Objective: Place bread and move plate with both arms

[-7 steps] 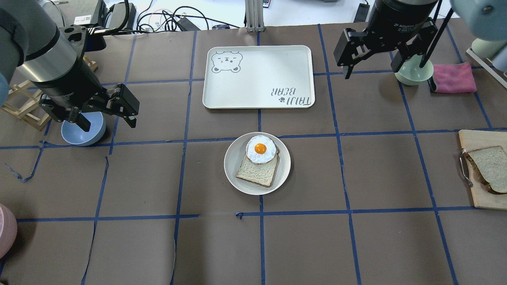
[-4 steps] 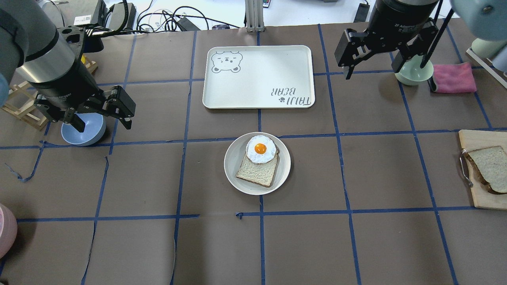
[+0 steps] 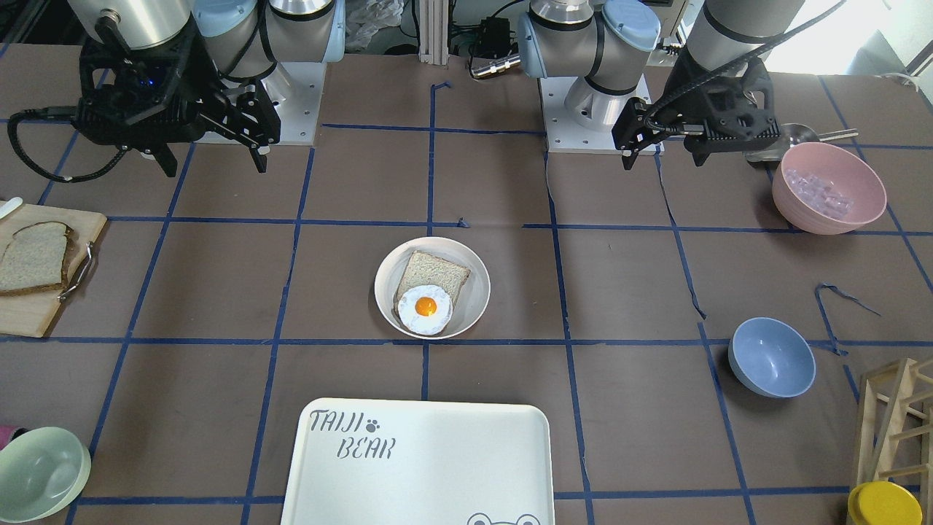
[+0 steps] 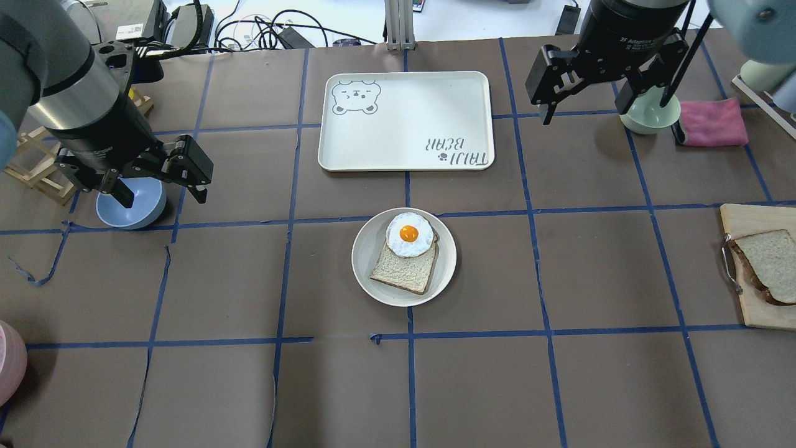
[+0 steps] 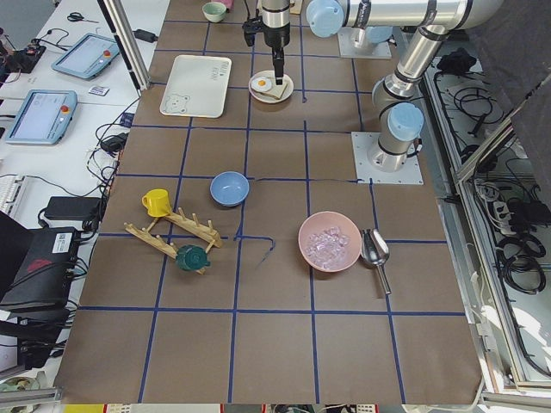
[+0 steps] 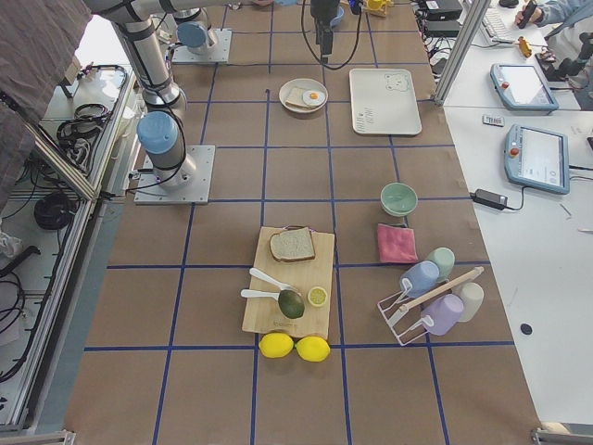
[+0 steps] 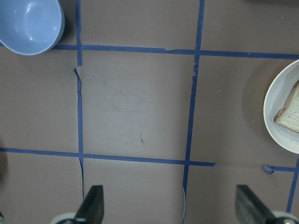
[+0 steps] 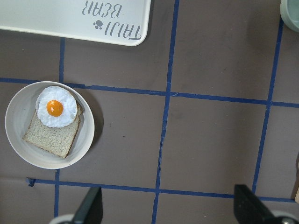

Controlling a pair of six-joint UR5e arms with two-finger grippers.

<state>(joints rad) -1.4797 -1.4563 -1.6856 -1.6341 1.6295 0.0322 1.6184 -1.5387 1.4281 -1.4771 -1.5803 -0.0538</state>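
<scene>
The bread (image 4: 768, 261), a large dark-crusted slice, lies on a wooden board (image 4: 746, 218) at the right edge; it also shows in the front view (image 3: 33, 257). The plate (image 4: 367, 249) sits at the table's middle and holds a small tan-crusted slice (image 4: 403, 270) with a fried egg (image 4: 409, 234) on it. My left gripper (image 4: 163, 194) is open and empty, high over bare table, far left of the plate. My right gripper (image 4: 584, 112) is open and empty at the front right, far from the bread. The left wrist view shows the plate's rim (image 7: 278, 107).
A white TAIJI BEAR tray (image 4: 404, 118) lies behind the plate. A pale green bowl (image 4: 650, 115) and a pink cloth (image 4: 712, 121) are at the back right. A wooden rack (image 4: 34, 162) stands at the far left, and a pink bowl (image 3: 827, 186) near my left base.
My left gripper has drifted slightly left. My right gripper has not moved. Nothing on the table has moved.
</scene>
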